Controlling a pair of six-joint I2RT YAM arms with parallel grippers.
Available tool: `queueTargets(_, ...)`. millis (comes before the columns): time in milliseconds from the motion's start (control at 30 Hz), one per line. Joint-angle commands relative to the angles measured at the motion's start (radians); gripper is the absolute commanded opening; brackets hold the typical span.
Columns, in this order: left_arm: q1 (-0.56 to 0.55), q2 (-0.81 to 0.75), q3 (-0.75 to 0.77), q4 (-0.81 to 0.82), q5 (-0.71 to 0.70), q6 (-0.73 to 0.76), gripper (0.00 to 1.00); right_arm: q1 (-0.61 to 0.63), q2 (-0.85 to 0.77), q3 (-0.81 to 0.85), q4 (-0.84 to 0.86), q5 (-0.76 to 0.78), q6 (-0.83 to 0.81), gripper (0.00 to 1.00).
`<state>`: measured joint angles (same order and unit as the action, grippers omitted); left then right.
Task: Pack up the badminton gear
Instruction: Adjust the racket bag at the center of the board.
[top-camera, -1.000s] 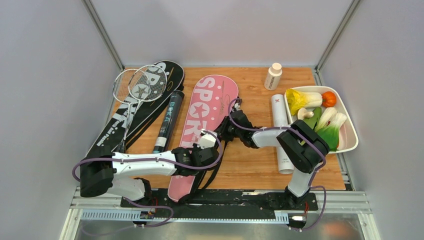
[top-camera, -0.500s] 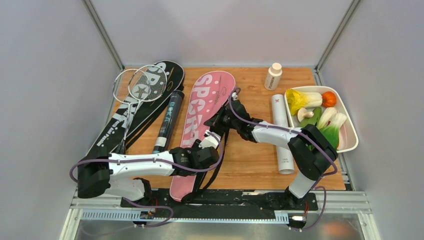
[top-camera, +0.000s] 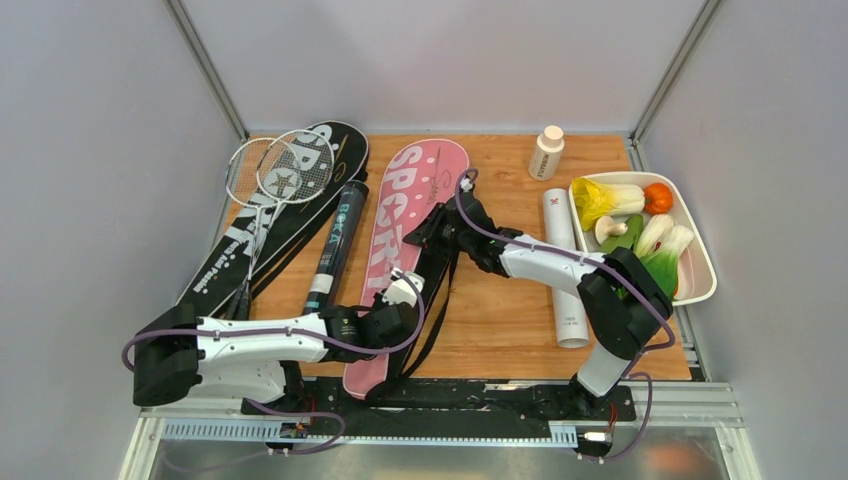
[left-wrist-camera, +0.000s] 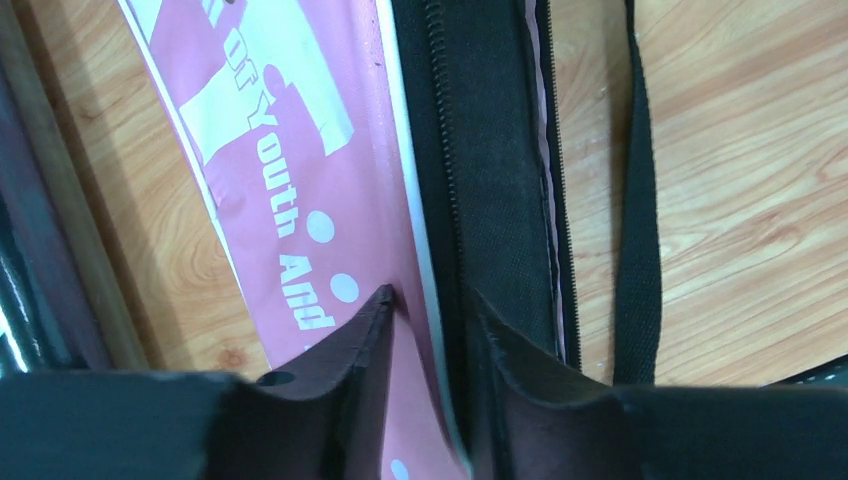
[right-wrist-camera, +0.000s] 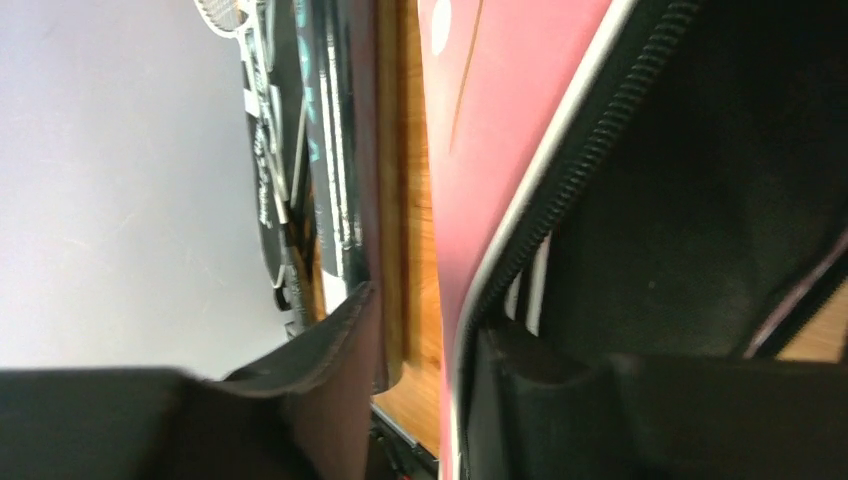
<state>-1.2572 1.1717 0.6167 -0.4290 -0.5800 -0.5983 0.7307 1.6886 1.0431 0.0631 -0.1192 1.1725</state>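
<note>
Pink bag (top-camera: 400, 200), at table (top-camera: 500, 330) centre, is seemingly being opened at its zip edge; left gripper (left-wrist-camera: 428, 300) and right gripper (right-wrist-camera: 415, 300) are being held apart astride it, nothing clamped. Rackets (top-camera: 270, 175), black tube (top-camera: 335, 245), white tube (top-camera: 562, 270) are being left unpacked: early stage.

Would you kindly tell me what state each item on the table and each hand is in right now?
pink SPORT bag: lying flat, printed side up.
black SPORT bag: lying flat.
rackets: unpacked, lying on the black SPORT bag.
black tube: on its side between the bags.
white tube: on its side.
white bottle: upright, capped.
tray: holding toy vegetables.
left hand: open, straddling the pink edge.
right hand: open around that edge too.
</note>
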Motion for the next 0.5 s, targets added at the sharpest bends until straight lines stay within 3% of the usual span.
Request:
queueTargets(0,-0.007,-0.042,-0.027,0.067,-0.017,-0.037,0.29,0.002,-0.026,-0.004,-0.026,0.058,-0.146,0.43)
queueTargets(100,-0.005,-0.06,-0.05,0.104,0.019,-0.045,0.11,0.002,-0.077,-0.083,-0.016,0.112,-0.252,0.62)
queueTargets(167,-0.005,-0.054,-0.061,0.126,0.037,-0.053,0.03,-0.003,-0.097,-0.117,-0.017,0.177,-0.324,0.69)
queueTargets(467,-0.001,-0.007,-0.031,0.109,0.046,-0.082,0.0,-0.087,-0.098,-0.179,0.047,0.143,-0.395,0.76)
